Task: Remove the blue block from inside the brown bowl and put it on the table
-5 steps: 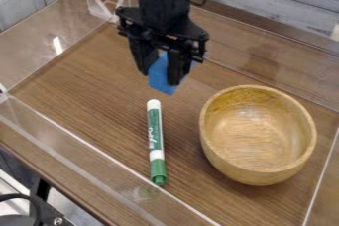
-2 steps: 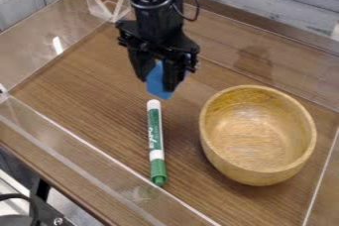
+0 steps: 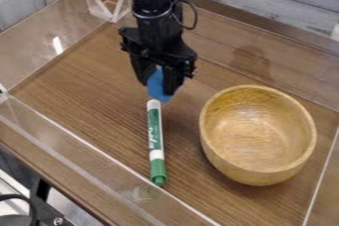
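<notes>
Camera view, as we list it: pincer (image 3: 159, 83) pointing down, clenched on the blue block (image 3: 158, 84) between its fingers, low over the counter (image 3: 79, 86), just above the marker pen's (image 3: 154, 141) white end, left of the empty brown bowl (image 3: 257, 134).

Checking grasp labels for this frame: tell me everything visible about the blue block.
The small bright-blue rectangular block looks solid and matte, with soft edges. It is out of the round light-brown wooden bowl, which is empty, and is clamped between the shut jaws of the black gripper, which hide its upper part. It hangs roughly upright, with its lower end just above the white cap end of the green-and-white marker pen on the dark-brown wood-grain table. Whether it touches pen or table cannot be told.
</notes>
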